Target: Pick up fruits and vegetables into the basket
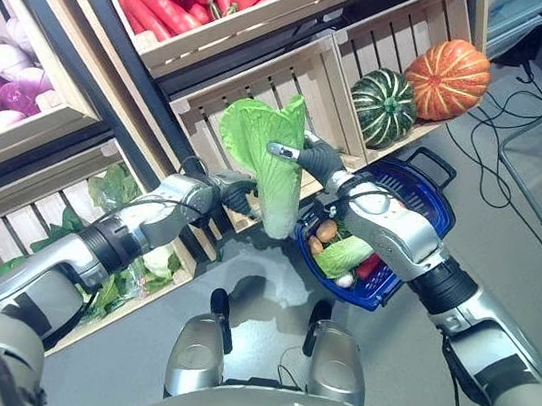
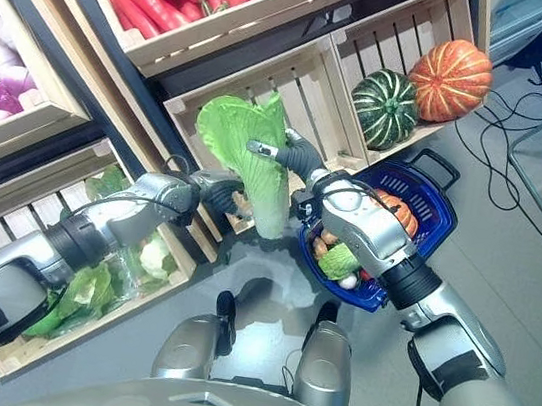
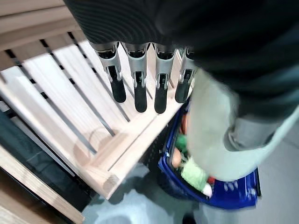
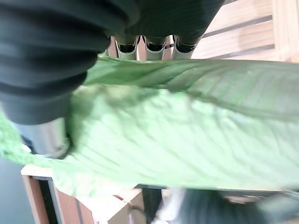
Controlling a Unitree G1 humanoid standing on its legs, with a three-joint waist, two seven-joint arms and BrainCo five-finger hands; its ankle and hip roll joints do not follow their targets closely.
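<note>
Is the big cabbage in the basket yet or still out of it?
Out. The cabbage is held upright between both hands, left hand and right hand, beside the blue basket.

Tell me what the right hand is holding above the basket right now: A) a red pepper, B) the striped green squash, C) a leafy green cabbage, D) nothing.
C: the right hand grips the leafy green cabbage, lifted beside the blue basket.
</note>
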